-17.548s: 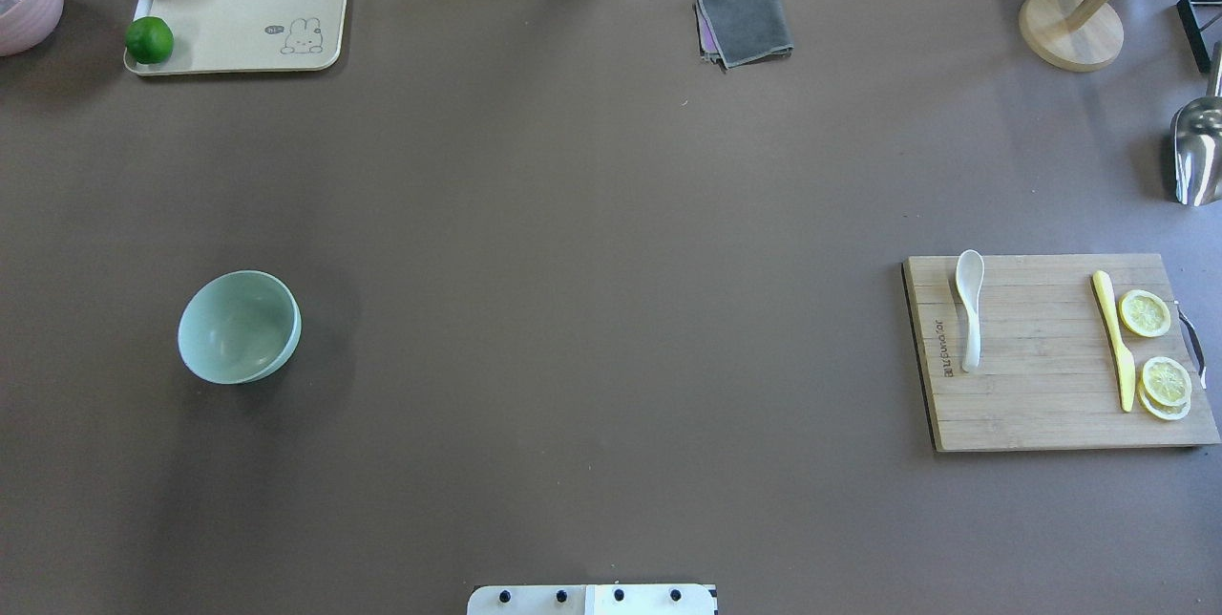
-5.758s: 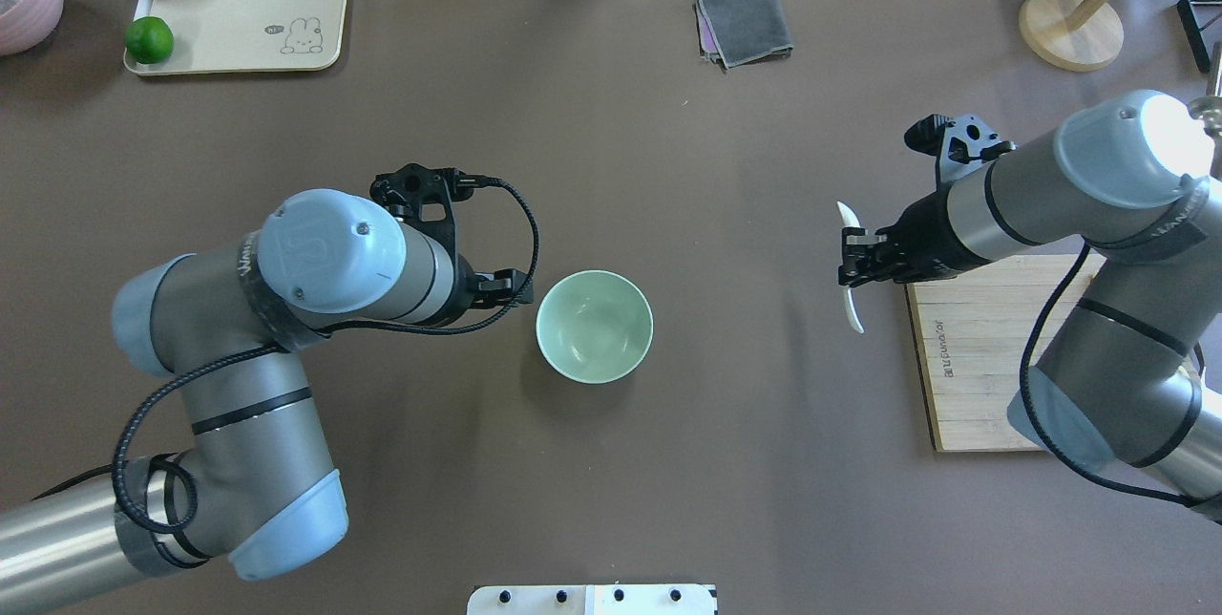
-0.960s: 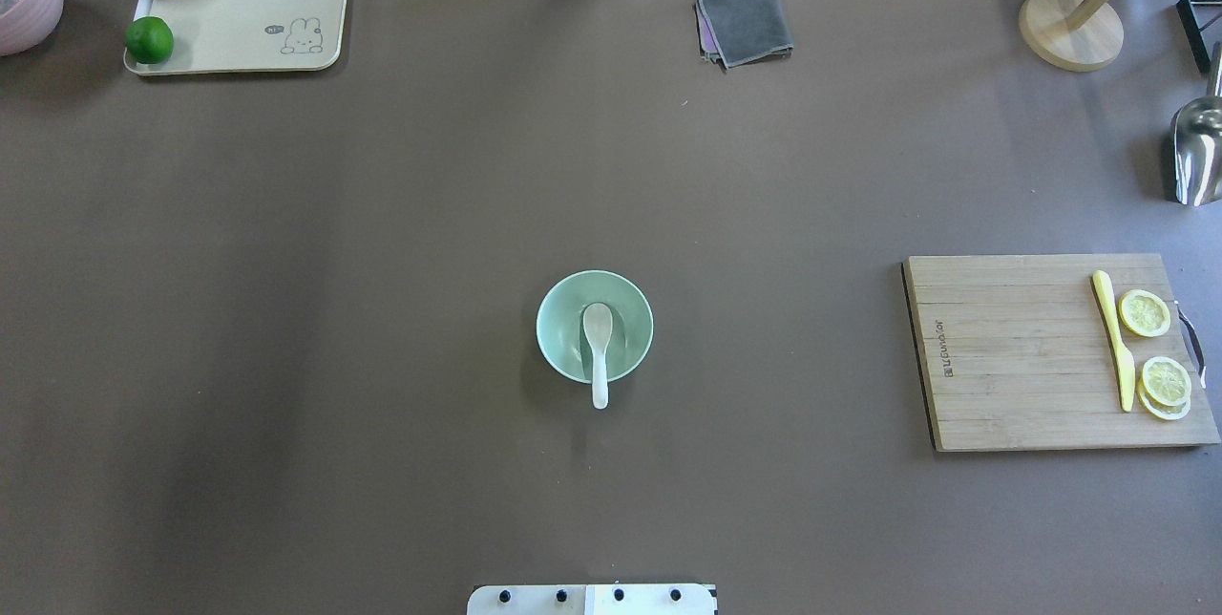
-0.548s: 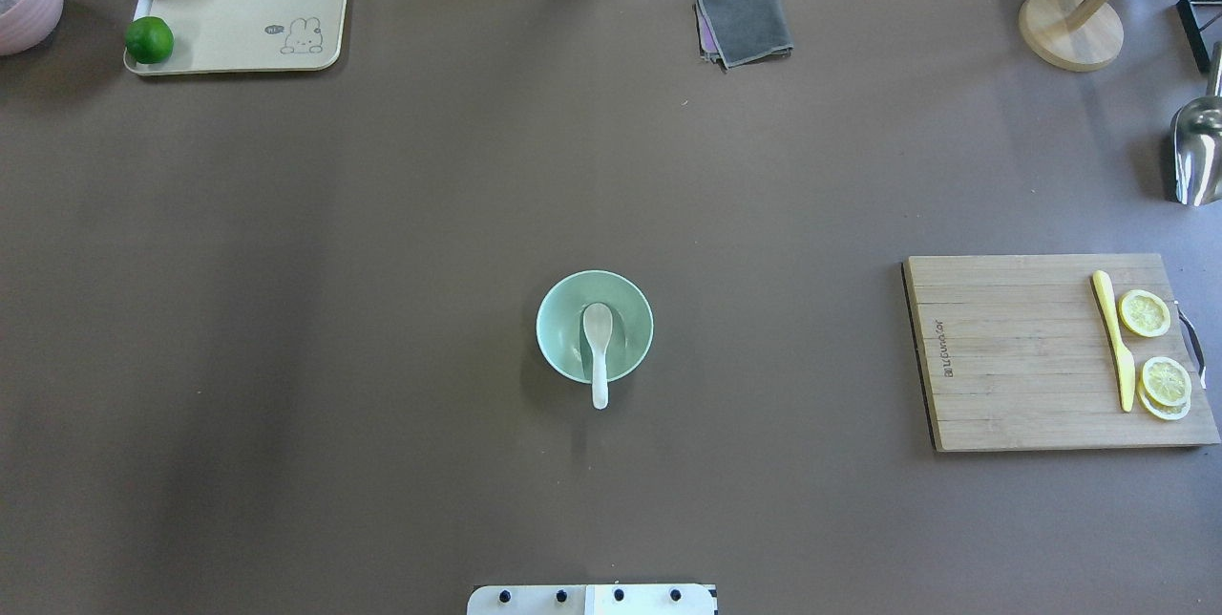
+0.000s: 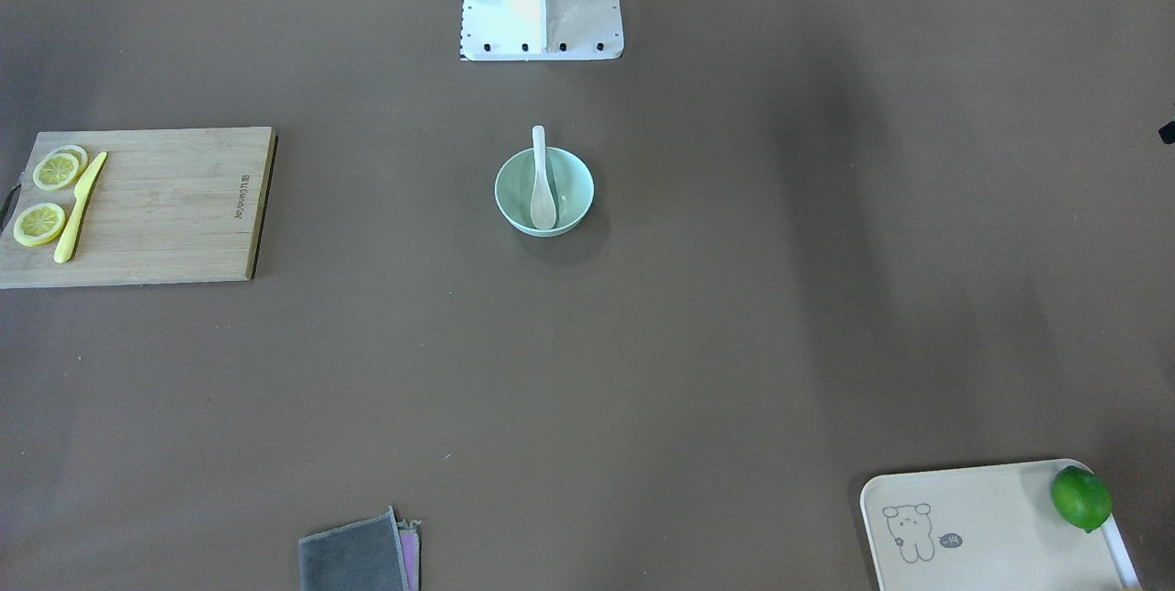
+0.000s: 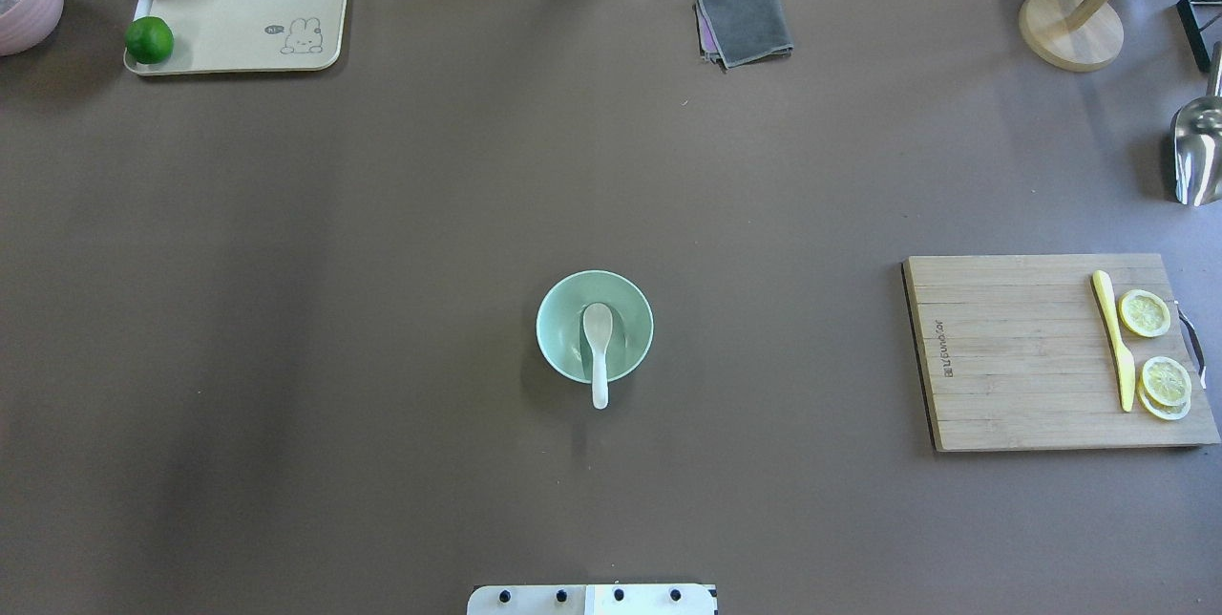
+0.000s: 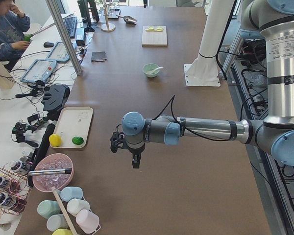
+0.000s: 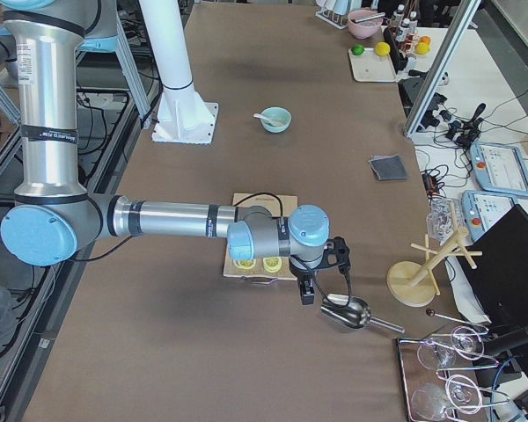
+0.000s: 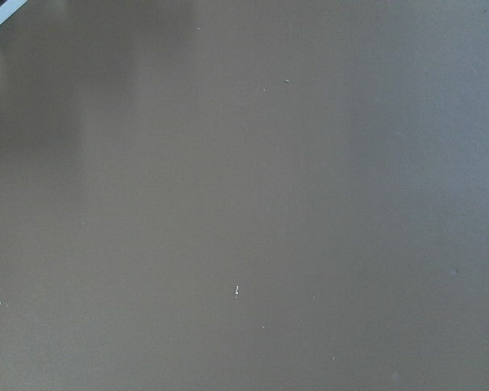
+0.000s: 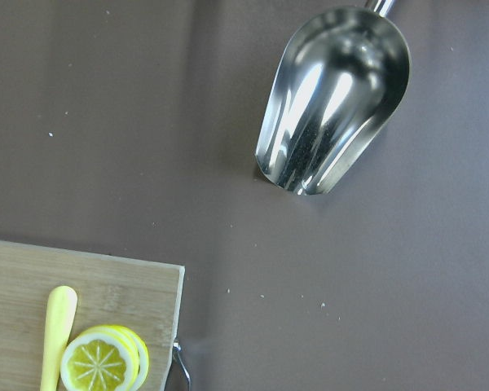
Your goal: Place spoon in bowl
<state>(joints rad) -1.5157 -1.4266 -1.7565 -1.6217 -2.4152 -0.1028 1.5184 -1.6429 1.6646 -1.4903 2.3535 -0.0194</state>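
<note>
The off-white spoon (image 6: 599, 348) lies in the mint-green bowl (image 6: 563, 348) at the table's middle, scoop inside, handle over the near rim. Both show in the front-facing view too, spoon (image 5: 540, 187) and bowl (image 5: 571, 196). No arm shows in the overhead view, and only a sliver of my left arm at the right edge of the front-facing view. My left gripper (image 7: 135, 162) hangs over bare table far from the bowl. My right gripper (image 8: 306, 294) hangs beside the cutting board and the metal scoop. I cannot tell whether either gripper is open or shut.
A wooden cutting board (image 6: 1012, 357) at the right holds a yellow knife (image 6: 1115, 338) and lemon slices (image 6: 1144, 313). A metal scoop (image 10: 334, 98) lies beyond it. A grey cloth (image 6: 745, 23), a wooden stand (image 6: 1069, 28) and a tray (image 6: 248, 13) with fruit stand at the back.
The spoon, once on the cutting board and then in my right gripper, now rests in the bowl, and both arms have left the overhead view. Nothing on the table has moved in the last second.
</note>
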